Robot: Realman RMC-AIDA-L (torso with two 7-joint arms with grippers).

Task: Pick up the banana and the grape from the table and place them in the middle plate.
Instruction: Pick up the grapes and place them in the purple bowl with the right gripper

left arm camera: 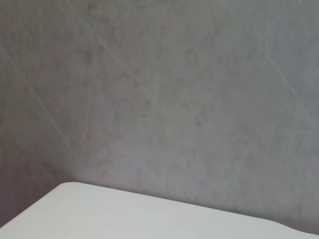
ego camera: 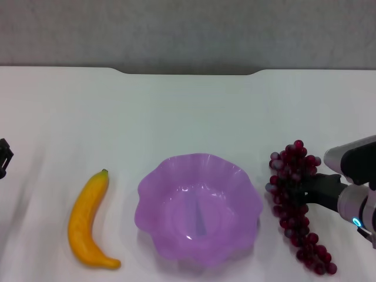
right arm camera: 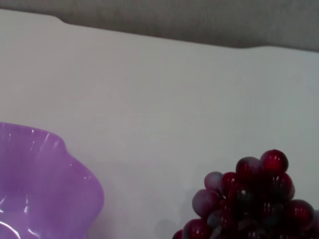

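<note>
The banana (ego camera: 85,220) lies on the white table (ego camera: 188,111), left of the purple scalloped middle plate (ego camera: 176,200), which holds nothing. On the plate's right lies the grape (ego camera: 291,161), a long dark red bunch. My right gripper (ego camera: 302,189) comes in from the right edge and sits at the middle of the bunch, its dark tip among the berries. In the right wrist view the grape (right arm camera: 249,199) is close up, with the plate's rim (right arm camera: 40,179) beside it. Only a dark piece of my left gripper (ego camera: 3,157) shows, at the far left edge, well away from the banana.
The table's far edge has a shallow notch (ego camera: 188,71) with a grey wall behind it. The left wrist view shows only a table corner (left arm camera: 124,214) and that wall.
</note>
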